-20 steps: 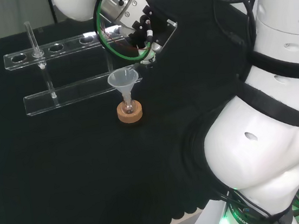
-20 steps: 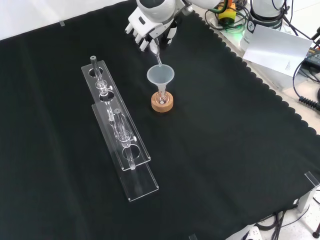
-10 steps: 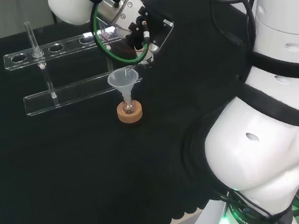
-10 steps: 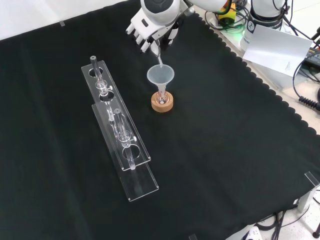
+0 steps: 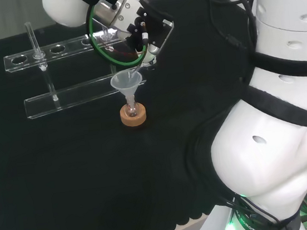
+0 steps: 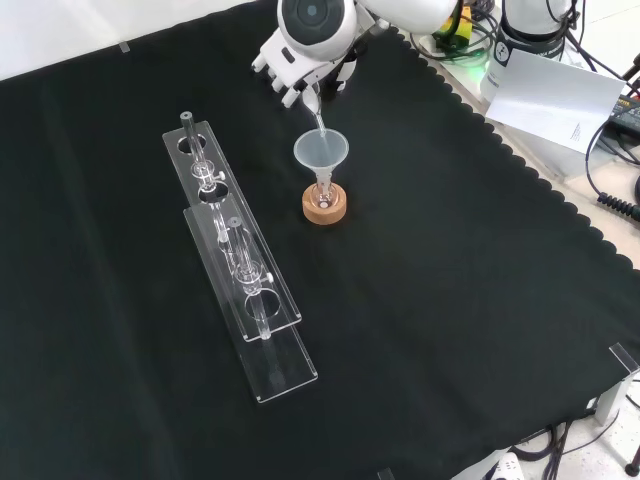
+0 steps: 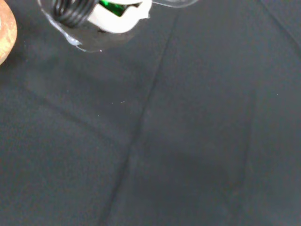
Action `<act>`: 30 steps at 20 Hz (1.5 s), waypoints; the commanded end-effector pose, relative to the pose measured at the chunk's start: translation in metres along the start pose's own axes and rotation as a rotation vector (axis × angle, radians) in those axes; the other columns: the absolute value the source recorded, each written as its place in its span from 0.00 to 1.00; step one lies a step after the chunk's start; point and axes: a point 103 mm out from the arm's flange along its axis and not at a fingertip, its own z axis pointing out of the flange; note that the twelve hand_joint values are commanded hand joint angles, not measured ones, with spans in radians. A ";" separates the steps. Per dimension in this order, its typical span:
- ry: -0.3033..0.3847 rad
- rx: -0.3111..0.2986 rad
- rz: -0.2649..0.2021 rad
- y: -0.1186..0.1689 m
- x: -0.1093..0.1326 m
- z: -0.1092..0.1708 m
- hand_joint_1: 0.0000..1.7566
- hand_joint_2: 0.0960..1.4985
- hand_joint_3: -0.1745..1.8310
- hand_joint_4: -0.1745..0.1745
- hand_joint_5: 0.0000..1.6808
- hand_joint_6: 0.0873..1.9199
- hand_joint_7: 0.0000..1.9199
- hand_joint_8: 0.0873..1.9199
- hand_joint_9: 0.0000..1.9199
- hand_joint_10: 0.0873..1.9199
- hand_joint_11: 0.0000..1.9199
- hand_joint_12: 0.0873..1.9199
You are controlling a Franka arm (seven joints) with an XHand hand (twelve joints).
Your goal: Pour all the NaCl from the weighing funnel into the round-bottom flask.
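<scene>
A small round-bottom flask (image 5: 132,111) (image 6: 324,196) sits on a cork ring (image 5: 133,117) (image 6: 325,210) (image 7: 3,34) near the middle of the cloth. A clear plastic funnel (image 5: 126,81) (image 6: 321,150) stands in its neck. My hand (image 5: 133,23) (image 6: 303,68) hovers just above and behind the funnel, with its fingers curled on the clear weighing funnel (image 5: 137,71) (image 6: 318,112). That weighing funnel is tilted steeply, and its thin spout reaches down into the plastic funnel's mouth. Whether any salt is in the glass I cannot make out.
A clear acrylic tube rack (image 5: 58,70) (image 6: 235,262) with a few glass tubes stands left of the flask in both views. The cloth's scalloped edge (image 6: 500,140) runs along the right in the front view, with cables and paper beyond it.
The hand has turned and shifted a little left in the head view, tipping the weighing funnel steeper over the plastic funnel. Flask, stand and rack have stayed put.
</scene>
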 end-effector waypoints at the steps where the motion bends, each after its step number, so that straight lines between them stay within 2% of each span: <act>1: -0.026 -0.004 0.010 0.000 0.000 -0.002 0.61 0.50 0.37 0.97 0.64 0.49 0.48 0.30 0.52 0.17 0.32 0.61; 8: -0.072 -0.012 0.023 -0.001 0.001 -0.003 0.61 0.50 0.37 0.96 0.64 0.49 0.48 0.30 0.52 0.17 0.32 0.61; 30: -0.156 -0.035 0.042 -0.005 0.005 -0.013 0.61 0.50 0.37 0.94 0.64 0.49 0.47 0.30 0.52 0.18 0.32 0.60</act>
